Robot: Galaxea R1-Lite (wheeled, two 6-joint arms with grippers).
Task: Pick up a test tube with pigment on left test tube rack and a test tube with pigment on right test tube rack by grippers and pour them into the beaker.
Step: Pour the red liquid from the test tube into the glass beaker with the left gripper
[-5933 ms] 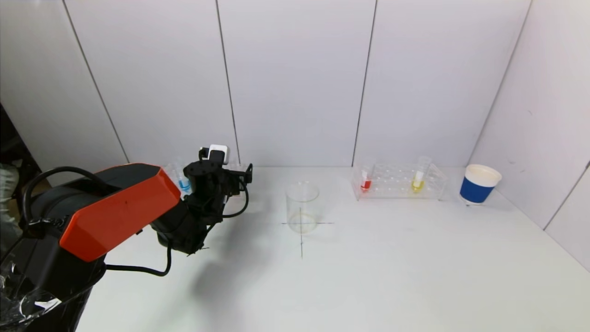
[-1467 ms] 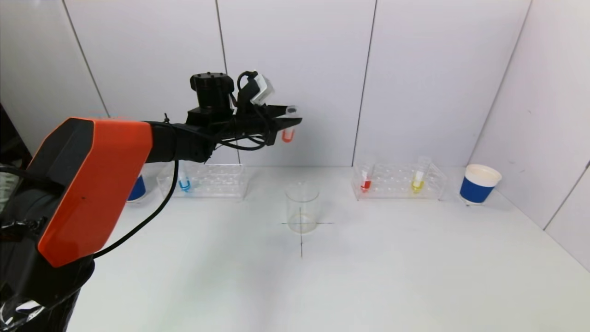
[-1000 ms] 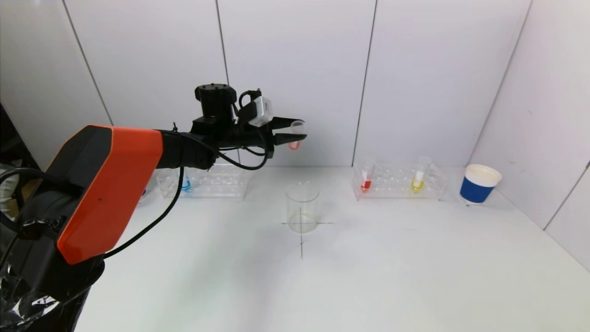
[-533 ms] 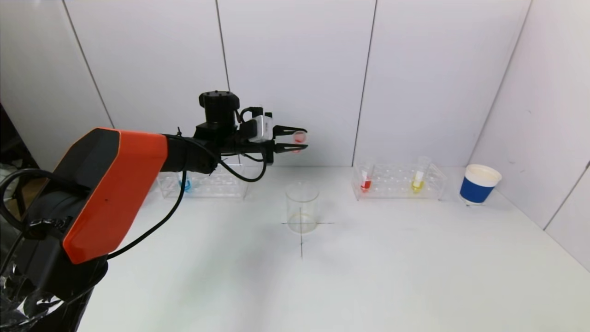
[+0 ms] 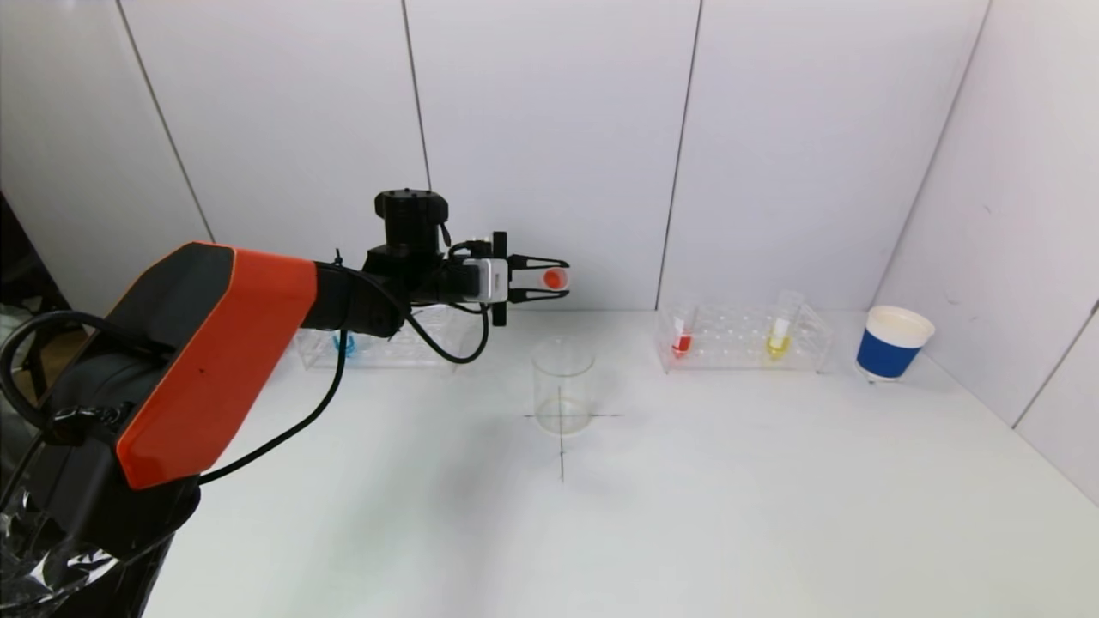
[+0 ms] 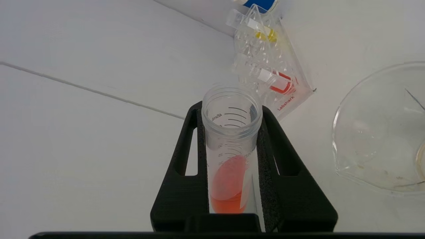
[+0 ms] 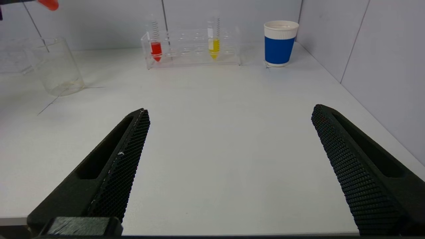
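The beaker (image 5: 563, 384) stands on the white table (image 5: 687, 481), on a drawn cross mark, and everything else is placed from it. Above the beaker and slightly toward the wall, the left gripper (image 5: 549, 279) hangs in the air with its jaws clenched on a test tube of orange-red pigment (image 5: 555, 278); the tube lies roughly level, with liquid pooled along its lower length (its mouth is uncapped, as the left wrist view shows) (image 6: 231, 146). The beaker itself looks empty apart from a faint residue at its base. To the left of the beaker, by the wall, sits the left test tube rack (image 5: 382, 348), partly hidden by the arm, with a blue-filled tube (image 5: 344, 344) in it. To the right of the beaker sits the right test tube rack (image 5: 743, 339), holding a red tube (image 5: 682, 337) and a yellow tube (image 5: 780, 333) upright. Farther right than that rack stands a blue paper cup (image 5: 892, 342). The right gripper (image 7: 229, 142) waits raised at the near side of the table, well apart from the beaker, its jaws spread wide and holding nothing.
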